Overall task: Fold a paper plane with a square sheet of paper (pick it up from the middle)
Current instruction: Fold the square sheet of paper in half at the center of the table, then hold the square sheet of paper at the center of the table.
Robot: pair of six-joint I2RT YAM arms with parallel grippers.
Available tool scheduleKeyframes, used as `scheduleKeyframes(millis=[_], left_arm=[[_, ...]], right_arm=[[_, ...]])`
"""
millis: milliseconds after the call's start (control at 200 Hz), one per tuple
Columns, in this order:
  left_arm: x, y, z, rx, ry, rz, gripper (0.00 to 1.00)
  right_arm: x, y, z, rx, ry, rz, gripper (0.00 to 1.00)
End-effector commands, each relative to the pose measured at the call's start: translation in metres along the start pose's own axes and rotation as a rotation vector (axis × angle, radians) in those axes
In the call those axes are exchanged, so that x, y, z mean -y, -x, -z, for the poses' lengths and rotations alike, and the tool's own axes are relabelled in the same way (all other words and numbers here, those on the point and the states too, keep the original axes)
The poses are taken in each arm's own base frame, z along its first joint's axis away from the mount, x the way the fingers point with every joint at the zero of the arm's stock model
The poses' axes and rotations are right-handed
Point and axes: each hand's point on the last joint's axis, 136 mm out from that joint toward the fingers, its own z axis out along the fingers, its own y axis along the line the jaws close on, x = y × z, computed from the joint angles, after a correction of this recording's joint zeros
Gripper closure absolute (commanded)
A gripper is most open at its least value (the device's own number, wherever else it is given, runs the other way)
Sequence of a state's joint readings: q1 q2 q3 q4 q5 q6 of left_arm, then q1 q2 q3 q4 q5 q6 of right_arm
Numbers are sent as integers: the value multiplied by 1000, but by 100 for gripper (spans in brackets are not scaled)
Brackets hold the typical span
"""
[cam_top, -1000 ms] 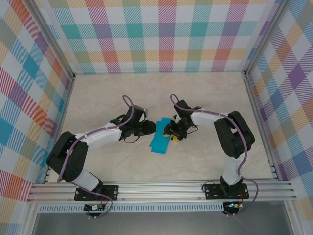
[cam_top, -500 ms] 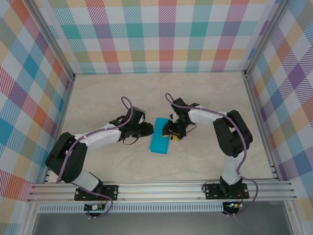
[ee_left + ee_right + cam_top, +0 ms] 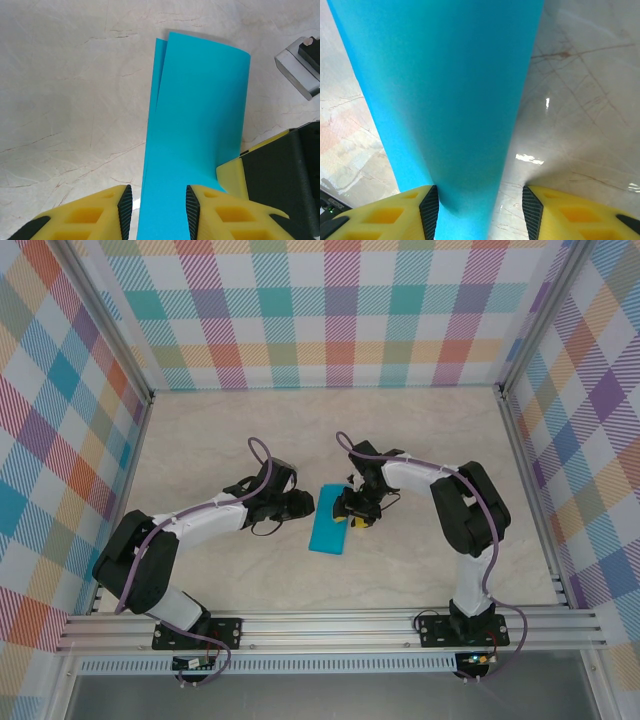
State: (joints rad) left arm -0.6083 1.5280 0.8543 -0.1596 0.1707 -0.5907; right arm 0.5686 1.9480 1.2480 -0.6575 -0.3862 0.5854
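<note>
- the square sheet of paper [image 3: 329, 521] lay folded into a narrow teal rectangle on the bench [image 3: 250, 440], between the two arms.
- from the top camera its long axis ran far to near, with the near end leaning slightly toward the left arm's side.
- the left end effector [image 3: 306, 506] sat at the sheet's left long edge. its fingers were spread, and that edge [image 3: 150, 150] ran into the gap between them.
- at the far short edge, two layers showed slightly offset.
- the right end effector [image 3: 480, 202] was spread wide. the paper [image 3: 445, 100] ran lengthwise through the gap, against one black pad [image 3: 429, 207].
</note>
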Motion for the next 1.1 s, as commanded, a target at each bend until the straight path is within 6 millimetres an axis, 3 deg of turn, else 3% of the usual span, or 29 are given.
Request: scheduleKeyframes(millis=[0, 680, 925, 1095], left_arm=[[5, -4, 7, -7, -7, -6, 63], [11, -5, 1, -37, -30, -1, 64], [18, -4, -4, -55, -59, -1, 71], [24, -6, -13, -85, -87, 10, 81]], right_arm=[[4, -3, -10, -34, -28, 15, 49], [25, -8, -24, -99, -119, 0, 45], [34, -8, -27, -102, -163, -34, 47], [40, -9, -29, -105, -185, -48, 47]])
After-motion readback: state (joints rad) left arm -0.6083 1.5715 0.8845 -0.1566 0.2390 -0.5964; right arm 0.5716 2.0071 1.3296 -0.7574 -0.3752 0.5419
